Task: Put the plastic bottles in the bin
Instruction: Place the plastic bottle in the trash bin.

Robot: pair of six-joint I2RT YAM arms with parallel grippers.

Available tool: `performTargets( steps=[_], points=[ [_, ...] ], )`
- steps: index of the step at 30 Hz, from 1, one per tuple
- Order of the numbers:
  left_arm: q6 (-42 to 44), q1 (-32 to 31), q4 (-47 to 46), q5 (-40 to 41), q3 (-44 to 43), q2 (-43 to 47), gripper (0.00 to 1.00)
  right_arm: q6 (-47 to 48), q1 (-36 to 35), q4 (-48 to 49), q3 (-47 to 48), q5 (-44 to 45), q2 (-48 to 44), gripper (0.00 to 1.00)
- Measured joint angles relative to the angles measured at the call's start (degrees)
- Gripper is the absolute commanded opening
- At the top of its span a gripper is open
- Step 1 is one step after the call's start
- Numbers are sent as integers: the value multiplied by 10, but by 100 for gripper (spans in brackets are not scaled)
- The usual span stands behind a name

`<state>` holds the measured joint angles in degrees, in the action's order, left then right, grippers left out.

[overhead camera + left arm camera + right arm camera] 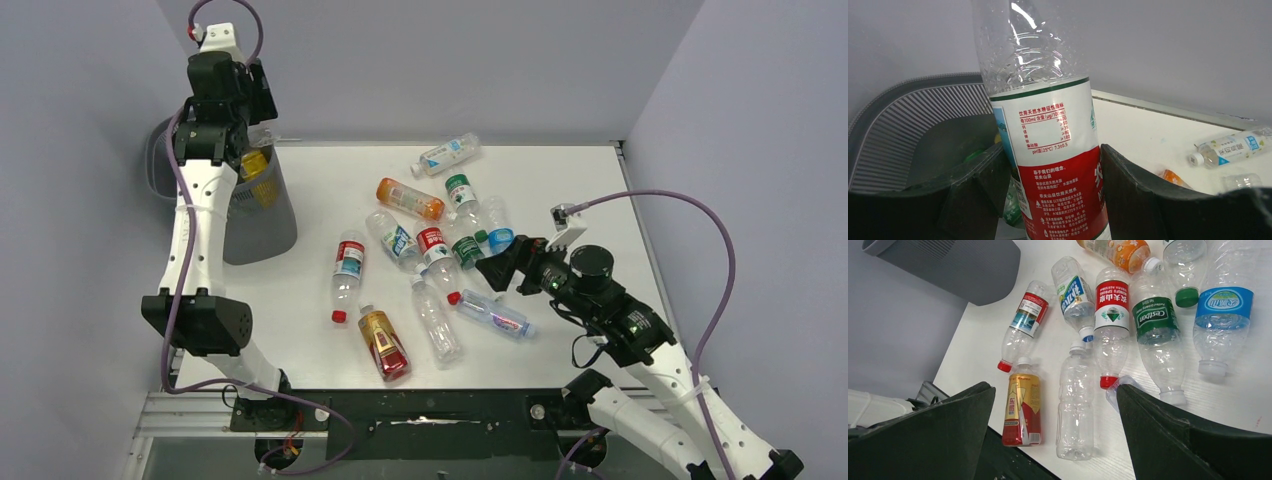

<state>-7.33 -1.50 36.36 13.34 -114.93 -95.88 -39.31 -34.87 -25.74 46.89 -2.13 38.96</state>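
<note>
1. You have the left gripper [1055, 200] clenched on a red-label bottle [1048, 150]. The pads sit on either side of its label, and its clear body sticks out past the fingers.
2. Gripper and bottle hang above the rim of the bin [262, 215]. The bottle is not inside it.
3. A yellow bottle [255, 163] shows inside the bin, just under the rim.
4. Your right gripper [500, 268] has its jaws released wide, grasping nothing. It is well apart from the bin, on the far side of the pile.
5. Eleven or so bottles lie on their sides on the table [560, 180], right of the bin.
   - The red-cap bottle [347, 272] is nearest the bin.
   - The orange bottle [410, 198] is farther out, level with the bin.
   - The amber bottle [384, 343] lies toward the arm bases.
   - The white-label bottle [447, 153] lies alone, toward the back wall.
6. In the right wrist view, an unlabelled clear bottle [1075, 405] lies on the table between the open fingers, not touching them.
</note>
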Motion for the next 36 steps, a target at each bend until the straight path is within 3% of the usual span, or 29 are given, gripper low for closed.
performTargets(
  steps=[14,20,36],
  points=[
    [-15,31,-4,10,39,-8,63,-1,0,7,-8,-5,6,98],
    [-25,41,-2,15,85,-8,83,3,0,3,-14,-1,13,98],
    [-45,35,1,-31,124,22,84,46,0,-43,-28,26,114,98]
  ],
)
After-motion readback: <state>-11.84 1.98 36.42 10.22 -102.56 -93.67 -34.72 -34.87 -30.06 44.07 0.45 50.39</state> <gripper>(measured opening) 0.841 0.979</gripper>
